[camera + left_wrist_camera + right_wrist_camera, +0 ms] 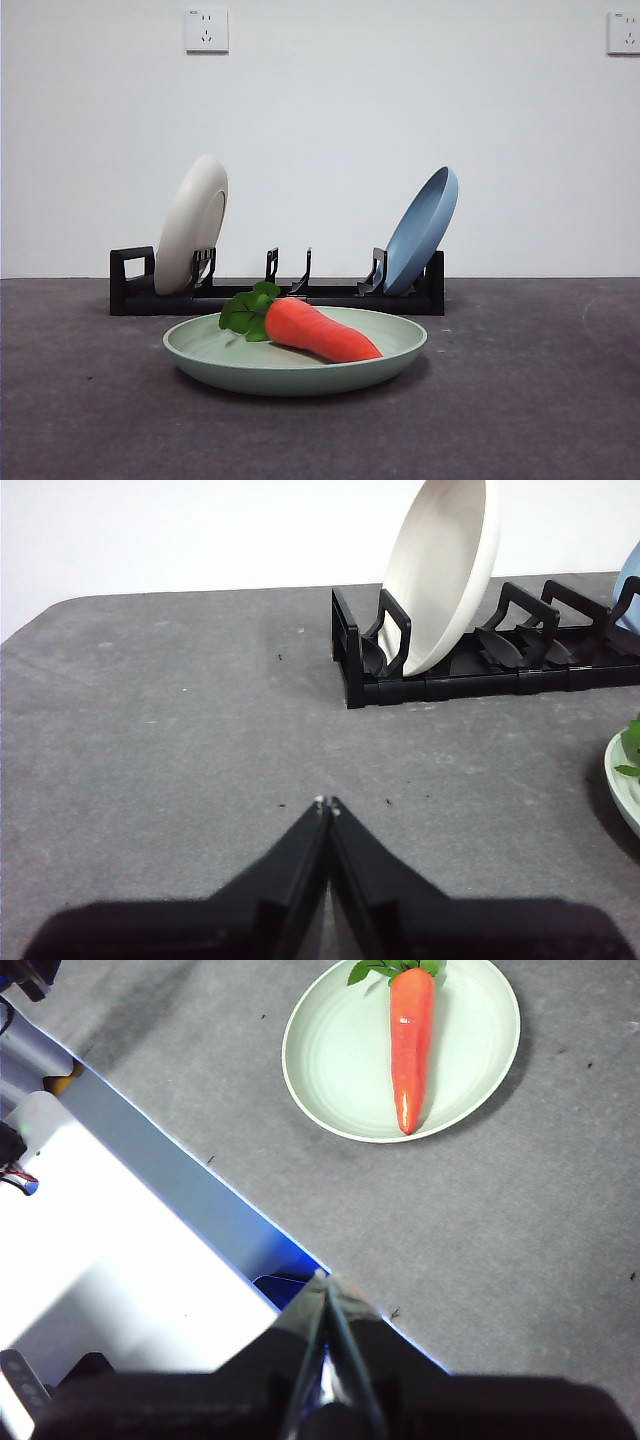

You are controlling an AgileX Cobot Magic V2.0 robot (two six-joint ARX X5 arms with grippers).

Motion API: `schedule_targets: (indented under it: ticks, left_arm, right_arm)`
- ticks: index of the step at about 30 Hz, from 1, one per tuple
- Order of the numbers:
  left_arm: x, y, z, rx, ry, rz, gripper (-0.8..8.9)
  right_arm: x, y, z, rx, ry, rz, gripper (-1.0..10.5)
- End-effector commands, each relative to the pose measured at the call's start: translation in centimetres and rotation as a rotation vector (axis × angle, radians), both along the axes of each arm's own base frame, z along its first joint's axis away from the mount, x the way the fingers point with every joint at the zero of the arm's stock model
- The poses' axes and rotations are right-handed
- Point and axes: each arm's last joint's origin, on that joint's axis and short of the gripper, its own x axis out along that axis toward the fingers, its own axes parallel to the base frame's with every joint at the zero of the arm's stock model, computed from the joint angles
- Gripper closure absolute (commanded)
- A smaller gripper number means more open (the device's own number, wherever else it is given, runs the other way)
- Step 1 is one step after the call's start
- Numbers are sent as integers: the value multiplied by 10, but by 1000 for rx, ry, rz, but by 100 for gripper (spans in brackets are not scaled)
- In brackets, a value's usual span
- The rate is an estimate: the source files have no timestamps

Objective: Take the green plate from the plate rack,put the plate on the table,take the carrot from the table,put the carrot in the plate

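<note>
The green plate (295,360) lies flat on the table (520,400) in front of the plate rack (280,292). Inside it rests the carrot (315,330), leaves toward the rack. The right wrist view looks down on the same green plate (345,1060) and carrot (410,1045). My right gripper (325,1282) is shut and empty, above the table's edge and well away from the plate. My left gripper (326,804) is shut and empty over bare table, left of the plate rack (480,665). A sliver of the green plate (625,780) shows at that view's edge.
A cream-white plate (192,222) stands in the rack's left end, a blue plate (422,230) leans in its right end. A white and blue structure (130,1250) runs along the table's edge below the right gripper. A white wall rises behind the rack.
</note>
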Motion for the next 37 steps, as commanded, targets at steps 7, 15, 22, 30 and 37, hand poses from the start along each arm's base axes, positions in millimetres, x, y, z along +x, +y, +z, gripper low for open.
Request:
schedule_targets:
  ticks: [7,15,22,30,37]
  left_arm:
    - [0,0,-4,-9,10,4,817]
    - [0,0,-4,-9,10,4,817]
    - [0,0,-4,-9,10,4,817]
    - [0,0,-4,-9,10,4,817]
    - [0,0,-4,-9,10,4,817]
  right_arm:
    - [-8,-17,7,13,-130,-51,946]
    - [-22,-49,12,201,-520,-334,946]
    - [-12,-58,-54,218,-758,-472,946]
    - [8,-62,-131,247,-788,-568,946]
    - [12,-62,-170,227,-738,-582,946]
